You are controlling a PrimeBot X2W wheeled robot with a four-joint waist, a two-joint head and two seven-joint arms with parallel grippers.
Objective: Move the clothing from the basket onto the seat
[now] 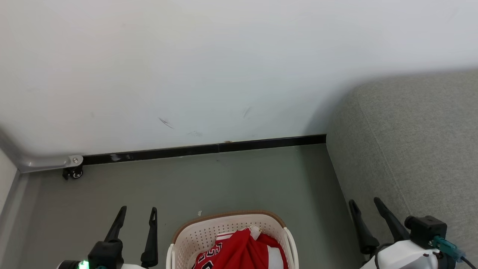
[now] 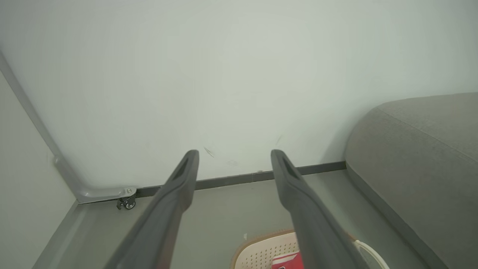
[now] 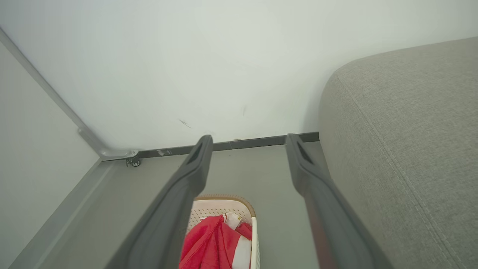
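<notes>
flanking basket (image 1: 203,233) with left gripper (image 1: 138,209), right gripper (image 1: 364,201), both spread wide, holding nothing, readying for clothing (image 1: 242,250) bound for seat (image 1: 410,149).

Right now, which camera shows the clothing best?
The head view: the clothing lies unblocked in the basket, lettering visible. In the right wrist view a finger covers part of it; in the left wrist view, a red sliver beside a finger.

red clothing (image 1: 242,251) with white panels and black-and-white lettering lies bunched inside the cream perforated basket (image 1: 203,233) with a brown rim, standing upright left of the grey fabric seat (image 1: 410,149).
</notes>
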